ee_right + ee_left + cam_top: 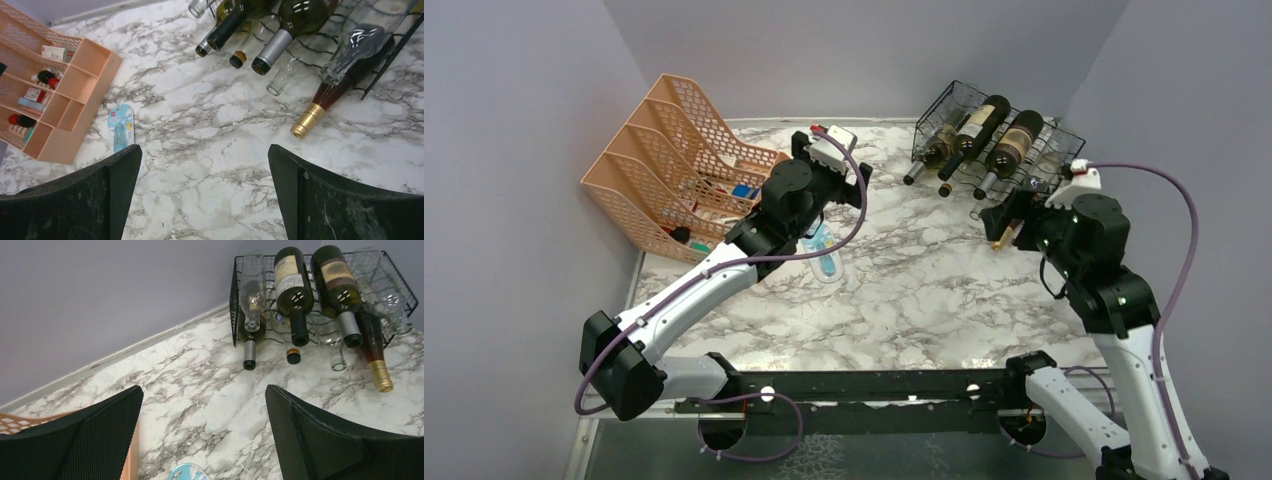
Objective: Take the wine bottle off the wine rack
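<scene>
Wine bottles [969, 130] lie on their sides in the far right corner, so we read outward from the arms. Nearest us, our right gripper [1001, 215] hangs with its fingers spread wide and nothing between them, just short of the front of the black wire rack [954, 100]. Our left gripper [856, 175] is spread and empty too, but it sits well apart from the bottles, over the middle of the marble table [924, 300].

Just beyond the right gripper comes the gold-capped bottle [320, 102], low in the rack, its neck poking out over the table. From the wrist it lies ahead and right of the gap. Above it rest two dark bottles [300, 15]. Every long axis runs alike: necks toward the arms, bases deep in the rack by the wall. We judge the right arm the nearer one, and a bottle must slide out neck first.
</scene>
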